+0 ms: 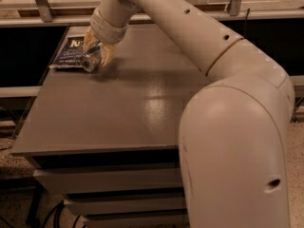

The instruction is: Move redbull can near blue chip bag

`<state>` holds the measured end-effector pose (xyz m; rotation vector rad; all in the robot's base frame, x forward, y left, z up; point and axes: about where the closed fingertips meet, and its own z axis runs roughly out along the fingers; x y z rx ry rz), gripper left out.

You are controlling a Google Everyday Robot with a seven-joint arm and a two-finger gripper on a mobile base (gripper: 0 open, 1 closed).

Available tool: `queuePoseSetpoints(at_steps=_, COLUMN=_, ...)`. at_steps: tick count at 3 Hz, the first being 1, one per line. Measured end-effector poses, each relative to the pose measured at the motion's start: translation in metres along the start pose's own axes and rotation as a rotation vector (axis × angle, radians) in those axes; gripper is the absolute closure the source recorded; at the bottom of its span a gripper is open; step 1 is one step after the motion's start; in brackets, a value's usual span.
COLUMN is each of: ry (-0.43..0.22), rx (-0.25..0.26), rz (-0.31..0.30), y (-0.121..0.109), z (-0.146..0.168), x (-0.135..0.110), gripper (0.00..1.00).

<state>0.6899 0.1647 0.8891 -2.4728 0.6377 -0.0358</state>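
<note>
Poising the gripper (96, 51) just above the right edge of the blue chip bag (66, 55), jaws opening around the redbull can (89, 62). Releasing the can tilted, round silver top facing the viewer, touching or just overlapping the bag's right-hand margin; impossible to tell whether resting on the bench (118, 118) beneath the bag or hanging slightly clear. Judging the placing step to be in hand and the task nearly complete. Recommended handling: letting the can settle into full contact with the bench just right of the bag rather than on top of it; parting the jaws further only after full support, guarding against rolling of a slim can laid on its side; withdrawing straight upward, away from the bag, avoiding dragging either thing.
</note>
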Motion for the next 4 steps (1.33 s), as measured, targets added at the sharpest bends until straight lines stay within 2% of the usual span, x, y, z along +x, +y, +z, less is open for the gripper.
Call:
queuePoseSetpoints(at_steps=2, ry=-0.007, rx=-0.006, rz=-0.001, y=0.0005, z=0.0068, x=-0.0014, gripper=0.11)
queuePoseSetpoints(at_steps=3, ry=-0.011, rx=-0.009, rz=-0.002, y=0.0008, z=0.0098, x=-0.0021, gripper=0.00)
queuePoseSetpoints(at_steps=4, ry=-0.011, rx=-0.009, rz=-0.002, y=0.0008, z=0.0099, x=-0.0021, gripper=0.00)
